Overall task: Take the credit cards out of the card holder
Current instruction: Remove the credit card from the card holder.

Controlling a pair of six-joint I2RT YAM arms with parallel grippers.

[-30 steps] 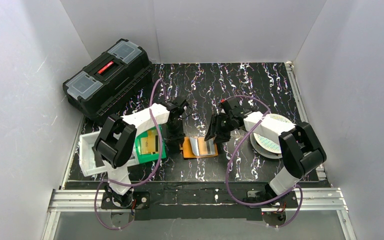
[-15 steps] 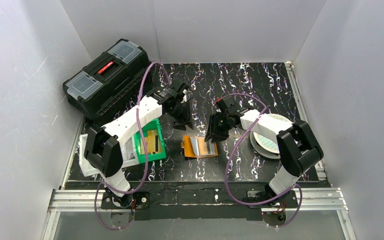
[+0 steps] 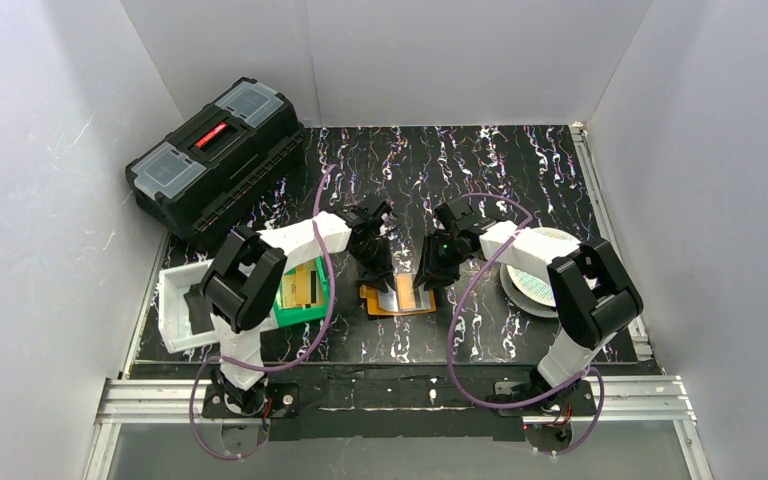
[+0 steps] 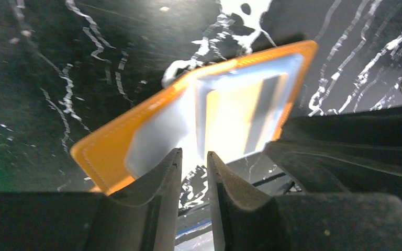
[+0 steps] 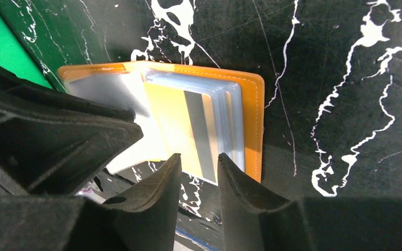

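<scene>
The orange card holder [image 3: 400,298] lies open on the black table. In the right wrist view [image 5: 251,104] a gold credit card [image 5: 172,123] with a grey stripe sits in its clear pockets. The holder [image 4: 110,149] and the card [image 4: 230,117] also show in the left wrist view. My left gripper [image 3: 376,272] hangs low over its left half, jaws a narrow gap apart, holding nothing [image 4: 194,159]. My right gripper [image 3: 428,275] hangs over its right half, jaws also slightly apart and empty [image 5: 199,162]. More gold and black cards [image 3: 305,285] lie in the green bin.
A green bin [image 3: 288,312] and a white tray [image 3: 172,315] stand left of the holder. A black toolbox [image 3: 215,155] is at the back left. A round white patterned disc [image 3: 542,272] lies to the right under the right arm.
My left gripper swung from the green bin toward the back, then came down at the holder's left half. My right gripper moved down onto the holder's right half.
</scene>
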